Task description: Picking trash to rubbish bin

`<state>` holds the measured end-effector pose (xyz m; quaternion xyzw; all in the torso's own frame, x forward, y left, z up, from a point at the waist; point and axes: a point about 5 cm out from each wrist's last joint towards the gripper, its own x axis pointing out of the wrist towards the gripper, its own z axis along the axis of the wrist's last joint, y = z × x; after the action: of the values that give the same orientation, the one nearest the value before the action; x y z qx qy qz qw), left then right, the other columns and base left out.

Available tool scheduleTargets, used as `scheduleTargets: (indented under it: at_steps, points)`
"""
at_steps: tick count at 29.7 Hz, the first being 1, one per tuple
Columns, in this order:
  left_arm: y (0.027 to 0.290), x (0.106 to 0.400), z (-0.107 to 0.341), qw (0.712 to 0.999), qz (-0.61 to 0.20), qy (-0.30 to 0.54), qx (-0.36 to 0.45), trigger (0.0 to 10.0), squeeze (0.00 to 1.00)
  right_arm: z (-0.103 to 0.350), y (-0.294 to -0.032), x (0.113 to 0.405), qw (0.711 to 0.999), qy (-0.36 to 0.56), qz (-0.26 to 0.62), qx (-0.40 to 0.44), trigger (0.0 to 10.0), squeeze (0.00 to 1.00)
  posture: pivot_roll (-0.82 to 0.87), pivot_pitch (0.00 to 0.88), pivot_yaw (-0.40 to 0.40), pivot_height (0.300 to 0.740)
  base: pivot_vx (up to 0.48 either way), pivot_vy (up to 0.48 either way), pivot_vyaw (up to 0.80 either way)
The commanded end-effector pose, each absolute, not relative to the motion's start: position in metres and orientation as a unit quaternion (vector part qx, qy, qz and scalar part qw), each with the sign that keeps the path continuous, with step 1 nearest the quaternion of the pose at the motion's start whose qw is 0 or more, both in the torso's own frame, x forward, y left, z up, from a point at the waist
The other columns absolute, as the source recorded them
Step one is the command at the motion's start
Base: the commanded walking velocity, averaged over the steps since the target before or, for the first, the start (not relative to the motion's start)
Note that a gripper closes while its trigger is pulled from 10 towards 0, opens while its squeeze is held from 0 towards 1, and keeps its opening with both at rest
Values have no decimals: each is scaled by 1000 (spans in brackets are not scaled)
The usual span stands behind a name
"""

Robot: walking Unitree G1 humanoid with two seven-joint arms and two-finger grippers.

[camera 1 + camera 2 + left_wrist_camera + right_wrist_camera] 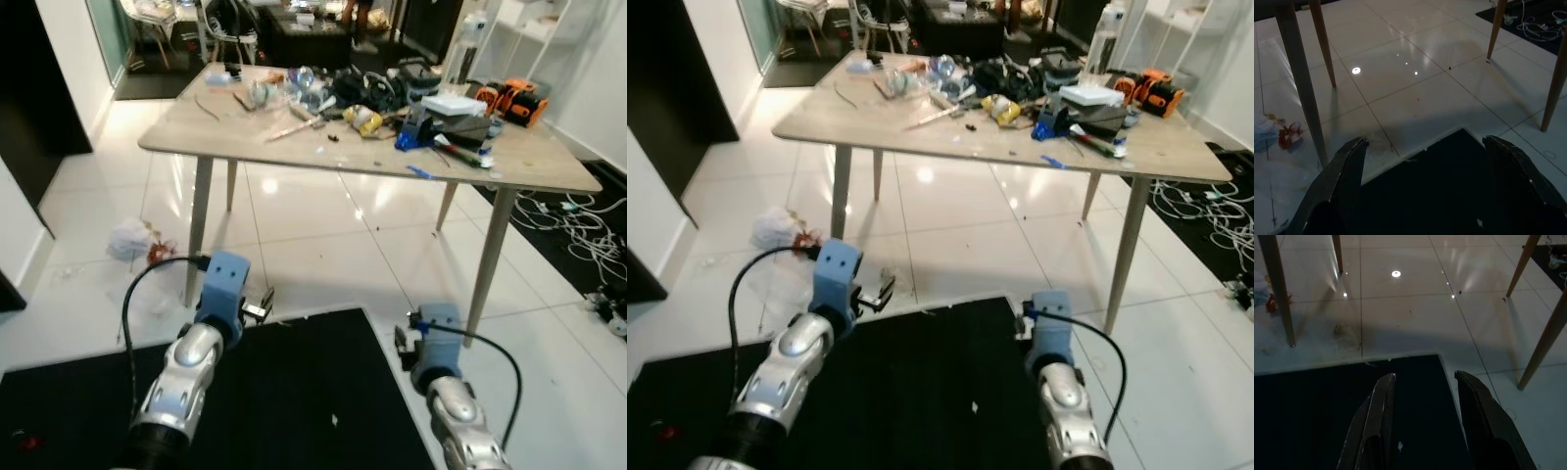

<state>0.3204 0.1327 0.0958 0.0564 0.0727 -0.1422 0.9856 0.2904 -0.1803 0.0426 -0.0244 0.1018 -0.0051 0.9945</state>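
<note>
- A crumpled white piece of trash with a small reddish scrap beside it lies on the white tiled floor, near the left front leg of the surface. It is on the floor and not in any bin, so I judge this part of the task is left to do.
- The left pincer hangs low over the far edge of a black mat, with its two black fingers spread wide and nothing between them.
- The right pincer is also above the mat, close to its right edge. Its fingers are parted less widely, and it carries nothing.
- On the surface there is much clutter: wrappers and bottles in the middle near the far edge, a blue tool and a white box toward the right.
- White cables lie on the floor at the right.
- I see no rubbish bin here, so how much trash is already thrown away I cannot tell.
</note>
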Motion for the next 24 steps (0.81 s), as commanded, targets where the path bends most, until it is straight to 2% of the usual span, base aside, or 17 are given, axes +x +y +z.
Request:
scheduleTargets:
  at_steps: [1, 7, 13, 24]
  points:
    - [131, 320, 94, 985, -146, 77, 58, 10000, 0, 46, -186, 291, 995, 93, -14, -23, 10000, 0, -93, 78, 4, 740, 382, 0, 0]
    - [131, 320, 96, 985, -146, 75, 58, 10000, 0, 53, -192, 296, 996, 82, -23, -27, 10000, 0, -94, 78, 4, 740, 381, 0, 0]
    - [131, 321, 97, 985, -145, 74, 59, 10000, 0, 58, -199, 299, 996, 78, -36, -31, 10000, 0, -95, 78, 3, 740, 379, 0, -736]
    - [130, 322, 99, 985, -146, 70, 60, 10000, 0, 75, -202, 306, 998, 40, -36, -31, 10000, 0, -99, 78, 2, 740, 380, 0, 0]
